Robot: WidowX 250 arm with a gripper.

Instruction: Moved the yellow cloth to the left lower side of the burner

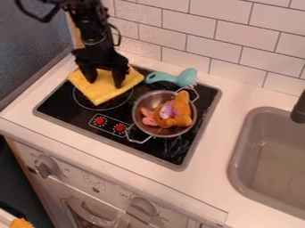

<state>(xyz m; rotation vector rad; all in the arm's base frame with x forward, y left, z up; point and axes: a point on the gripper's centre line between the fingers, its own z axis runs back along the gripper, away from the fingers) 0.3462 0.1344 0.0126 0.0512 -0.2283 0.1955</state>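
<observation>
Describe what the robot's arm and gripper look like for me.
The arm is black, built of chunky jointed segments. A thick black cable loops out on one side, and a thinner black cable curves along the other. The gripper is also black, with two blunt, tapering fingers.

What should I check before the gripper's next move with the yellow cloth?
1. Gripper over the yellow cloth: ok.
2. Fingers apart: ok, one toward each side of the cloth.
3. Cloth firmly gripped: not ok.
4. Cloth at the burner's lower left: not ok, it lies over the upper left part of the stovetop.
5. Cloth apart from the metal pot: ok.
6. Cloth's right corner free of the teal utensil: cannot tell, they are very close.
</observation>
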